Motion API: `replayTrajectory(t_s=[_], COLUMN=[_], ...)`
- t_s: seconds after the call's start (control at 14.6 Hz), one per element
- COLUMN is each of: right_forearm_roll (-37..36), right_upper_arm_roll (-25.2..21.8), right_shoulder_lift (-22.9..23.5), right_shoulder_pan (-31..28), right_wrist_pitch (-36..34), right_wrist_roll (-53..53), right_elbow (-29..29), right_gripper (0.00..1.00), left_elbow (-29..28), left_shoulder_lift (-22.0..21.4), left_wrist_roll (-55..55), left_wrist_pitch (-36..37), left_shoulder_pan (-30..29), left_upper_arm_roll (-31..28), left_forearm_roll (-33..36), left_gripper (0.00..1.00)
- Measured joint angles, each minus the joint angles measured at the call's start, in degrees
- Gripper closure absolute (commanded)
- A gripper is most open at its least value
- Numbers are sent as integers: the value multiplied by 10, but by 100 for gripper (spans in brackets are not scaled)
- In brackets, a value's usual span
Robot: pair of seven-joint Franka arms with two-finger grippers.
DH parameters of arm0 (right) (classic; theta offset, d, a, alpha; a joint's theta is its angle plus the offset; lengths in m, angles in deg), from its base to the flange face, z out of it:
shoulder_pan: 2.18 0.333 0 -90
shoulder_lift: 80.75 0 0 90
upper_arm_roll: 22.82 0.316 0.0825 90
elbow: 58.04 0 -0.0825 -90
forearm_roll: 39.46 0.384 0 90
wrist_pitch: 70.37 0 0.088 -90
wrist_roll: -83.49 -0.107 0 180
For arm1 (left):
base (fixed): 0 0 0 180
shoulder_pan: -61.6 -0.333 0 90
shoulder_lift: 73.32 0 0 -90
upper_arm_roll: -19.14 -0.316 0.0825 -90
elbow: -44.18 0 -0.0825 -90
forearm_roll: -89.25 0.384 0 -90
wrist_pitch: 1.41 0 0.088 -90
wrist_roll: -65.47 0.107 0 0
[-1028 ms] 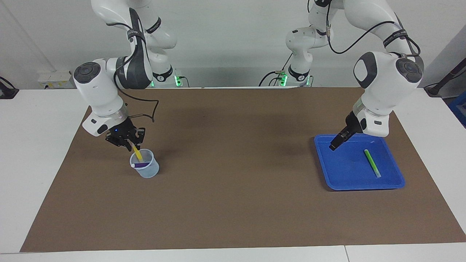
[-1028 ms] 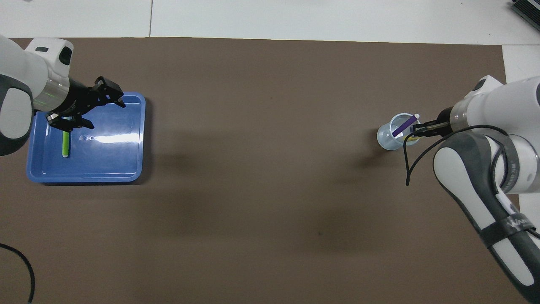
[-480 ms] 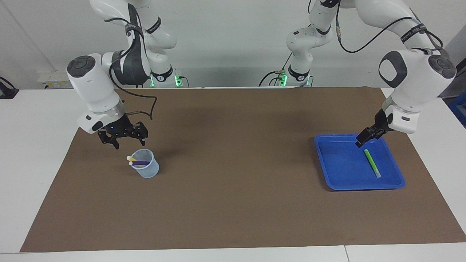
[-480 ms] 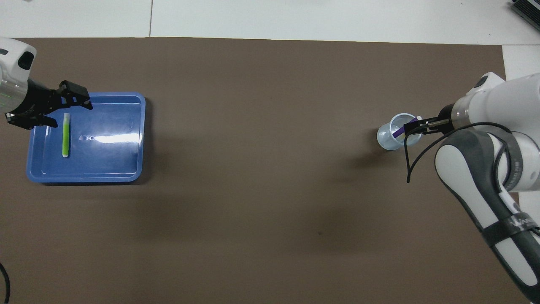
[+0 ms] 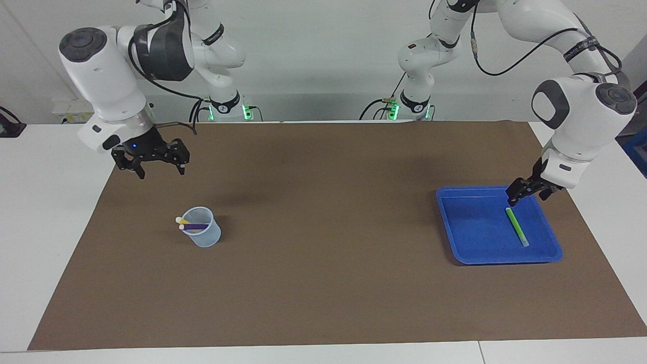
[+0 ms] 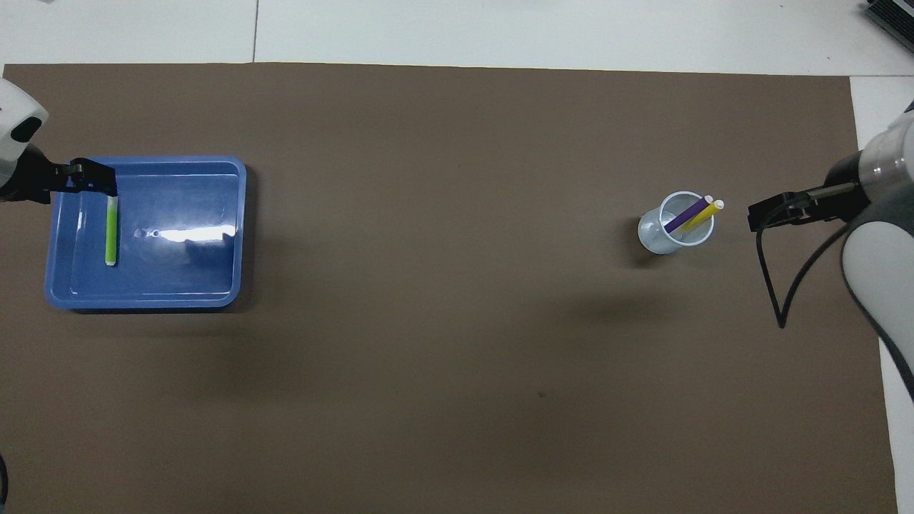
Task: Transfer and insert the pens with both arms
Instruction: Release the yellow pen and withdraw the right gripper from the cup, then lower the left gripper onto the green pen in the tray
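Facing view: high, across bench (image 5: pixel 30 212), looks toward robots. Overhead view: high above robots' end, looks steeply down. Shared: brown mat (image 5: pixel 323 283), tray (image 6: pixel 239 235), cup (image 6: pixel 653 239).

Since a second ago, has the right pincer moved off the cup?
Yes. The right pincer has lifted up and away from the cup, toward the robots, open and empty; the yellow pen stays in the cup.

There are three pens: one purple pen (image 5: pixel 197 226) and one yellow pen (image 6: pixel 701 214), both in the cup, and one green pen (image 5: pixel 517 226) in the tray. There is one clear plastic cup (image 5: pixel 204 237), one blue tray (image 5: pixel 470 237) and one brown mat (image 5: pixel 323 283). Two robot arms are present, each with one gripper: the left gripper (image 5: pixel 525 191) and the right gripper (image 5: pixel 157 163).
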Motion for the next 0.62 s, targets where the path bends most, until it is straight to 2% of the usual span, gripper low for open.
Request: replayTrajectory(t_s=[0.14,0.27,0.62], right_forearm_roll=[0,0,1], right_upper_arm_roll=[3,6,6], right_shoulder_lift=[-26,-46,-49], right_shoulder_pan=[2,3,2], right_wrist_pitch=[-45,-60,-33], right_wrist_roll=[0,0,-1], right_elbow=[16,4,-29], right_gripper=[0,0,0], left_elbow=[-8,-20,-33], left_shoulder_lift=[18,38,75], left_wrist_roll=[20,43,68], left_wrist_pitch=[-33,-66,-118], left_shoulder_pan=[-10,-21,-40], left_upper_arm_roll=[0,0,-1], left_forearm_roll=[5,6,6], left_gripper=[0,0,0])
